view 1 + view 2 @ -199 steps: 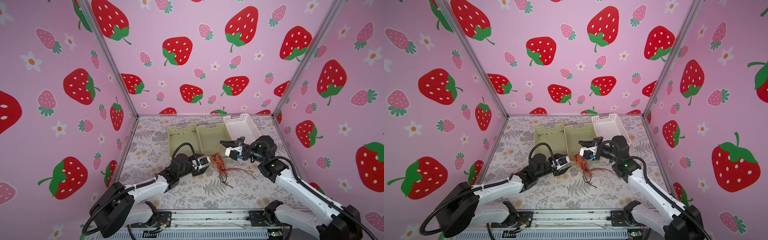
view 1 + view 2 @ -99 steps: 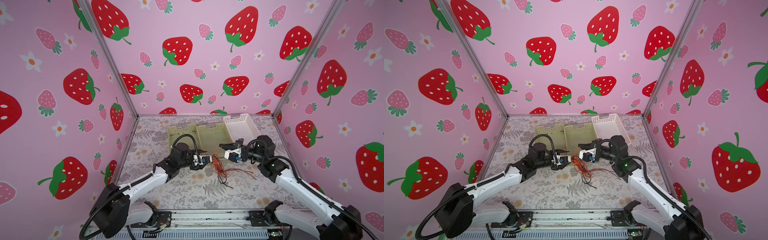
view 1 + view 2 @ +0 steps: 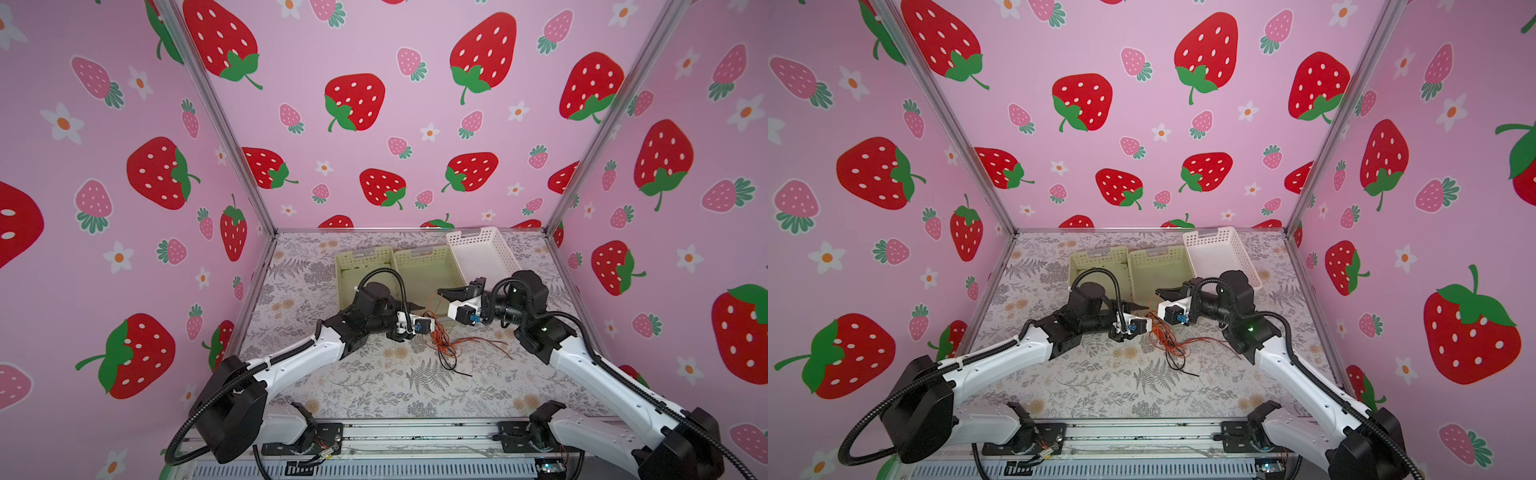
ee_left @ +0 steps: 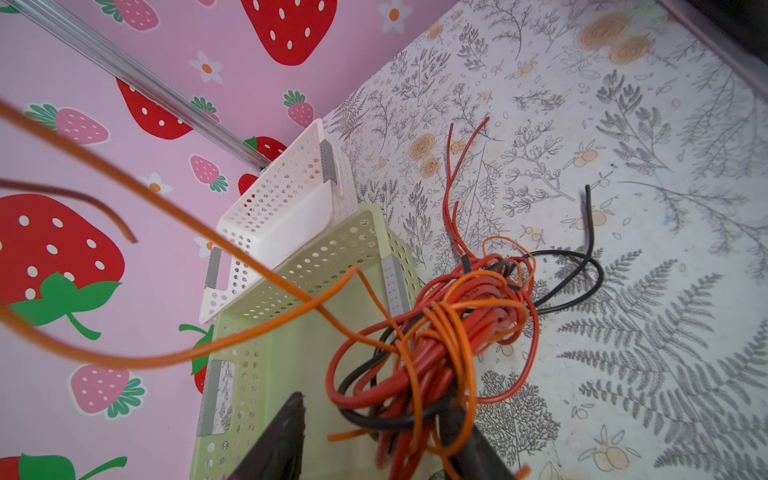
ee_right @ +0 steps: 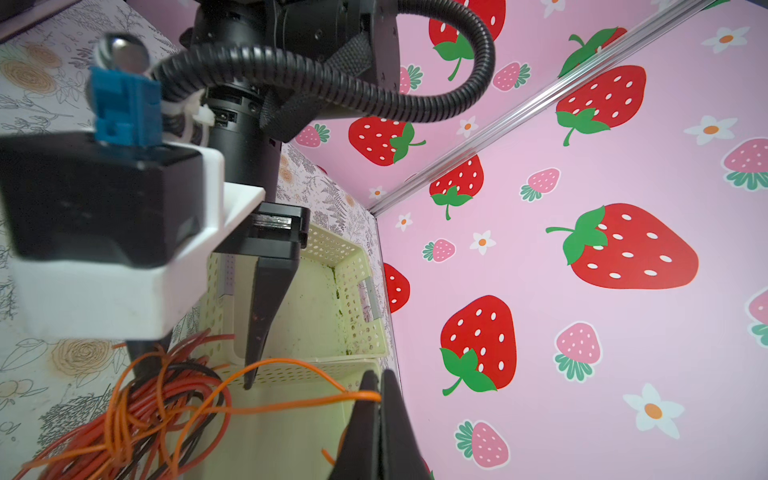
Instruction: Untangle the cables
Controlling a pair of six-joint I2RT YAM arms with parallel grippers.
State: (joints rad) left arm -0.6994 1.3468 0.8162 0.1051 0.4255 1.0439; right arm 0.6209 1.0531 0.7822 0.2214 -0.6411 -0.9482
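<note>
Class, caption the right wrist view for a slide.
Right gripper pinching one orange cable that runs back to the tangled cables, pale green baskets behind.

Robot lab test booth, strawberry-print walls [image 3: 415, 41], aluminium frame posts [image 3: 226, 137], floral tabletop [image 3: 374, 386].

Three perforated baskets sit in a row. A pale green basket [image 3: 361, 254] lies just beyond the left gripper [image 4: 376, 411]. A second green basket [image 3: 424, 252] is side by side with it, under the tips of the right gripper [image 5: 376, 380]. A white basket [image 3: 473, 232] stands slanted just beside that one, farther back from the right gripper. Below both grippers spreads a table cover [image 3: 374, 390] printed with grey ferns and tan flowers. Around them rise pink walls [image 3: 374, 50] with strawberries and daisies, joined by silver posts [image 3: 224, 124]. A metal rail [image 3: 415, 434] runs along the front, well apart from both grippers.
</note>
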